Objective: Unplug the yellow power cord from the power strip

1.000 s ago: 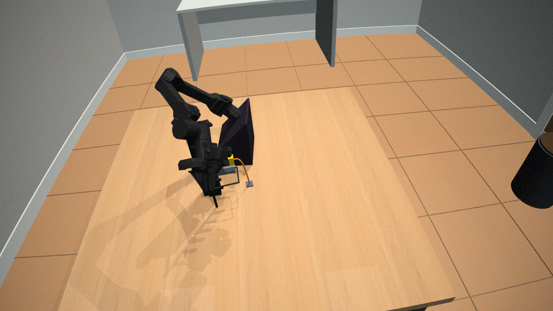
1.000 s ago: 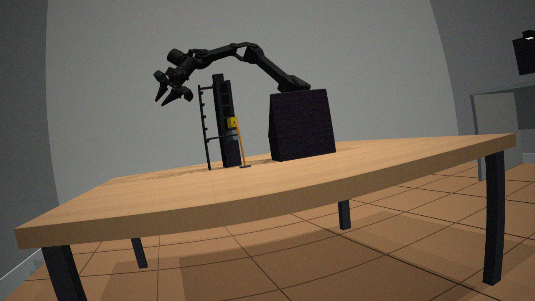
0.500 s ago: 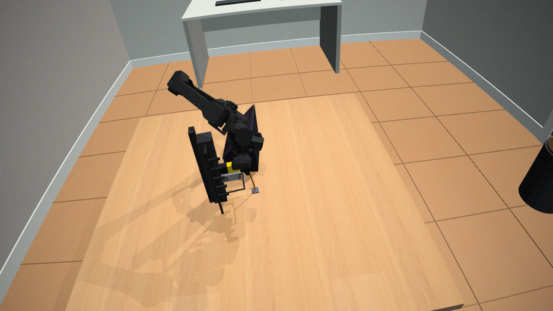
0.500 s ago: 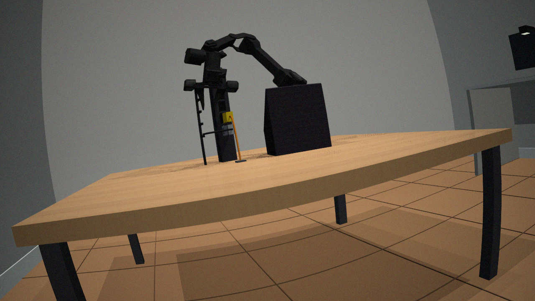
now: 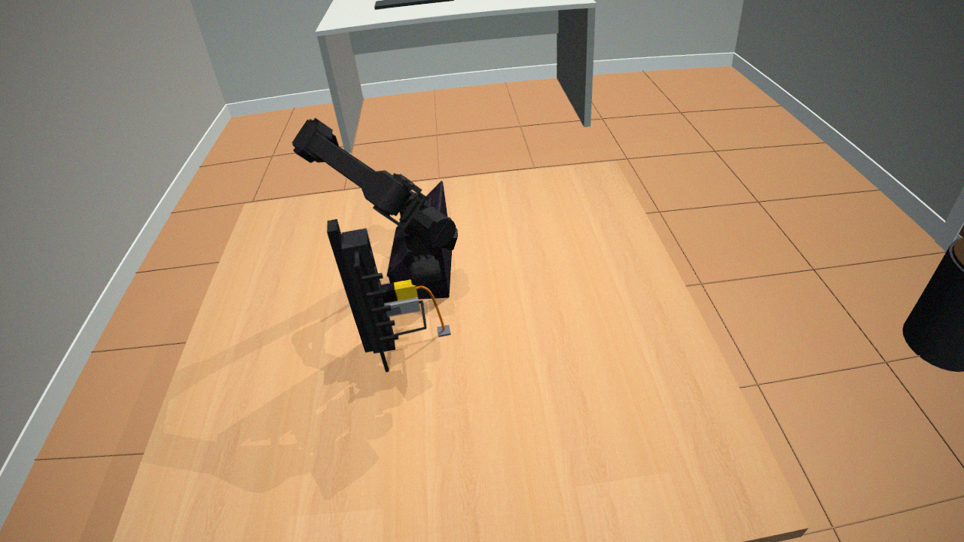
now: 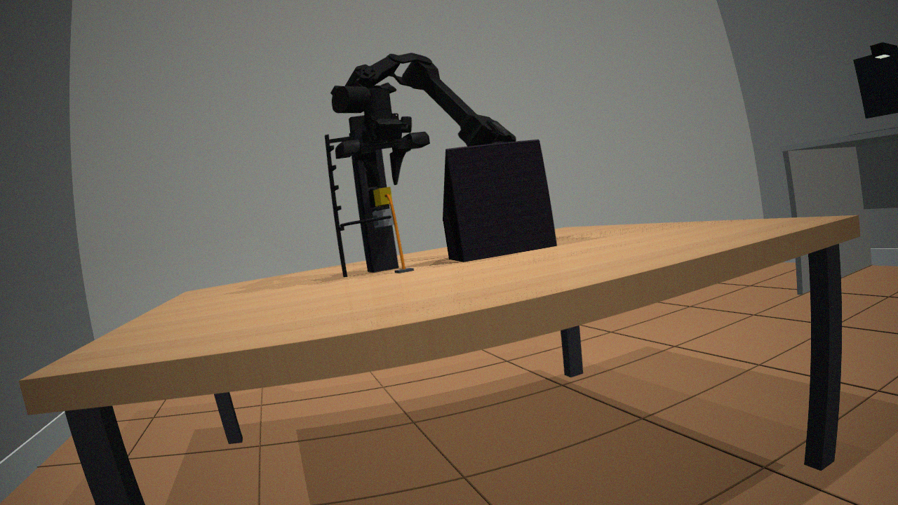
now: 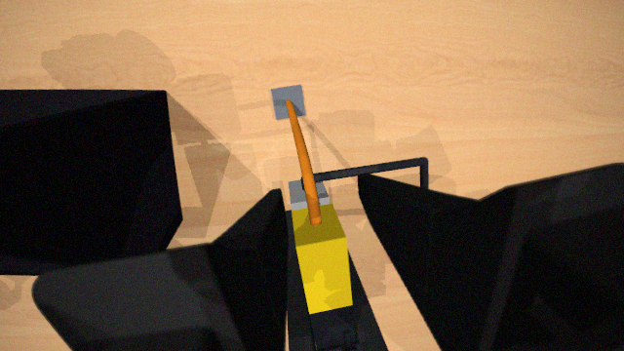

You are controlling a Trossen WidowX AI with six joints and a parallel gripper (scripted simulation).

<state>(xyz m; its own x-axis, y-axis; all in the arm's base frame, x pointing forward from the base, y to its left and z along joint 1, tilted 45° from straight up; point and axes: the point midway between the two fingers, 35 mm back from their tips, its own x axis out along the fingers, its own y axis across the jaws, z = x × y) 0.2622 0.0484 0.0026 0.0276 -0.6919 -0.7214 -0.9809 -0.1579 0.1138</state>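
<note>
This is looking like a plain room, maybe an office or lab; I cannot tell which. A pale wooden table (image 5: pixel 539 350) (image 6: pixel 377 339) (image 7: pixel 487 73) is standing under the gripper (image 6: pixel 384 179) (image 7: pixel 320 191). Farther off, a white-topped grey desk (image 5: pixel 471 14) (image 6: pixel 822 179) is standing by grey walls on an orange tiled floor (image 5: pixel 828 323) (image 6: pixel 514 426).

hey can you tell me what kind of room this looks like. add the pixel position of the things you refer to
Possibly a small office or workshop room: a light wooden table with dark legs (image 5: pixel 539 404) (image 6: pixel 439 326), a white-topped grey desk (image 5: pixel 572 74) by the wall, and a black cylindrical bin (image 5: pixel 937 316) on terracotta-coloured floor tiles (image 5: pixel 809 302) (image 6: pixel 690 376).
</note>
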